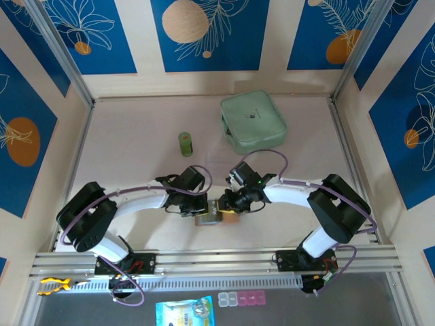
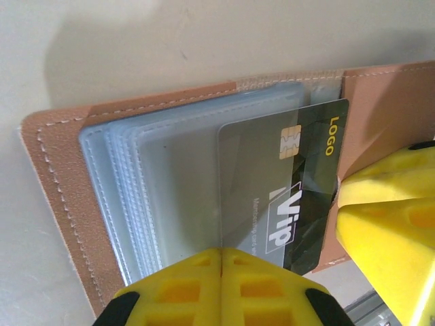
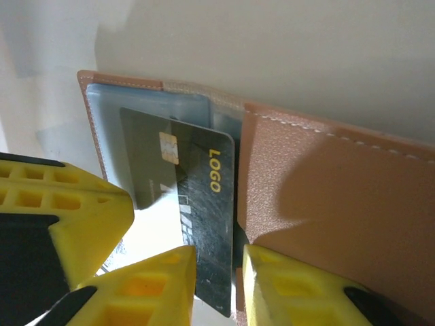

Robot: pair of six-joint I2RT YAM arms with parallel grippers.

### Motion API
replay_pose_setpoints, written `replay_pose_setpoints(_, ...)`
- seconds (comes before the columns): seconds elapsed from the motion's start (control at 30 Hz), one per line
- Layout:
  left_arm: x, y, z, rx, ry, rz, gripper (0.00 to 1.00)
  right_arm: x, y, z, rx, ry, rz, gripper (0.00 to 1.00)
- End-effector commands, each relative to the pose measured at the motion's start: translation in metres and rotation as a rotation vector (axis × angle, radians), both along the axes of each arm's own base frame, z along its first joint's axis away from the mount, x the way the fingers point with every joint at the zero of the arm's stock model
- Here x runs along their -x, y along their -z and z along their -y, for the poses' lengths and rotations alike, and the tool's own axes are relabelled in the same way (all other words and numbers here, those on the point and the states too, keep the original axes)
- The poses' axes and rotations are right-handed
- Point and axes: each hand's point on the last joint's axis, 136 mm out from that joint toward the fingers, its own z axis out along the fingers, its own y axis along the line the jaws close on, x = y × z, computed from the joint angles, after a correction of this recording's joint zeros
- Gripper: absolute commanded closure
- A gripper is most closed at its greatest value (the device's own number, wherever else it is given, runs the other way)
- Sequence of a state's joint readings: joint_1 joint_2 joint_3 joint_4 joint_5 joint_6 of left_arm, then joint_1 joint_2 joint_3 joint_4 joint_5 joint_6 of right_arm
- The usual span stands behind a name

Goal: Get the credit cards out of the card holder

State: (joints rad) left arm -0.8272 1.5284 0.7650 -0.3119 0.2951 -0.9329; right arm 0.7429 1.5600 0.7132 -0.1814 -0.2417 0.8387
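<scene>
One card (image 3: 197,197) between right pincer (image 3: 219,288) fingers, over card holder (image 3: 326,190).

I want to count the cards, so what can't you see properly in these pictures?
- Top view: the wallet is mostly covered by the left gripper and right gripper.
- Left wrist view: cloudy pockets overlap, so cards behind the black card can't be counted; its small print is blurred.
- Right wrist view: whether the right gripper pinches the card is unclear.
</scene>
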Motion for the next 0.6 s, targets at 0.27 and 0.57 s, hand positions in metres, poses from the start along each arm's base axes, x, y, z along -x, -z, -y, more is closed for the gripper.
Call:
replay_pose_setpoints(0.27, 0.01, 0.018, -0.011, -0.079, 0.021, -0.039, 1.0, 0.005, 0.004, -0.005, -0.1, -0.017, -0.045, 0.77)
replay_pose_setpoints(0.57, 0.013, 0.024, -0.016, -0.102, 0.019, -0.054, 1.0, 0.005, 0.009, -0.006, -0.114, -0.015, -0.071, 0.78)
